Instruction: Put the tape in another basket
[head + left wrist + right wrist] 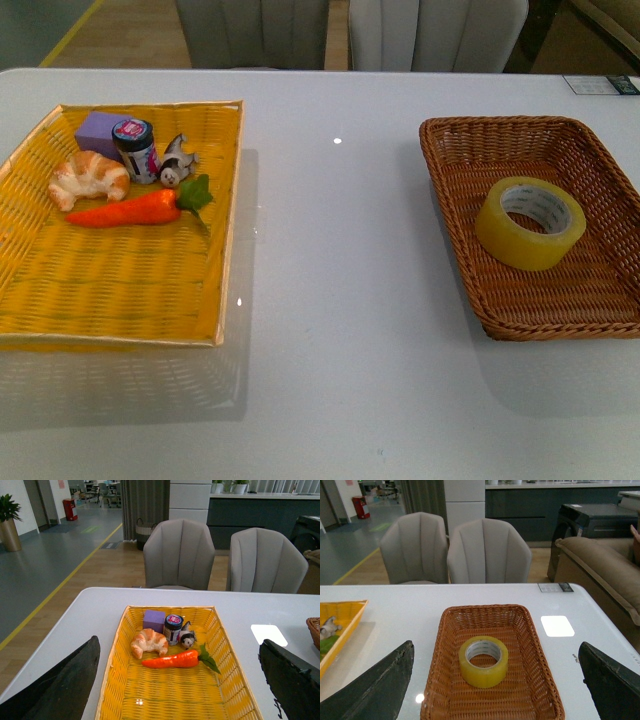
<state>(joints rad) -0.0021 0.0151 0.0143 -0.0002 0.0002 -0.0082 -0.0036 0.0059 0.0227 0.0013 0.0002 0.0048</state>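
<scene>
The tape (pixel 530 222), a yellowish roll with a white printed core, lies inside the dark brown wicker basket (pixel 470 150) on the right of the table. It also shows in the right wrist view (pixel 483 661), in the middle of the basket (pixel 447 680). My right gripper (pixel 495 692) is open, fingers (pixel 375 690) wide apart, held back from the basket and above the table. My left gripper (pixel 177 685) is open above the near end of the yellow tray basket (pixel 112 680). Neither arm shows in the front view.
The yellow tray basket (pixel 225 250) on the left holds a croissant (pixel 88 178), a carrot (pixel 130 210), a purple block (pixel 98 133), a small jar (pixel 136 148) and a small figure (pixel 176 162). Two grey chairs (pixel 179 555) stand behind the table. A card (pixel 600 85) lies at the far right corner.
</scene>
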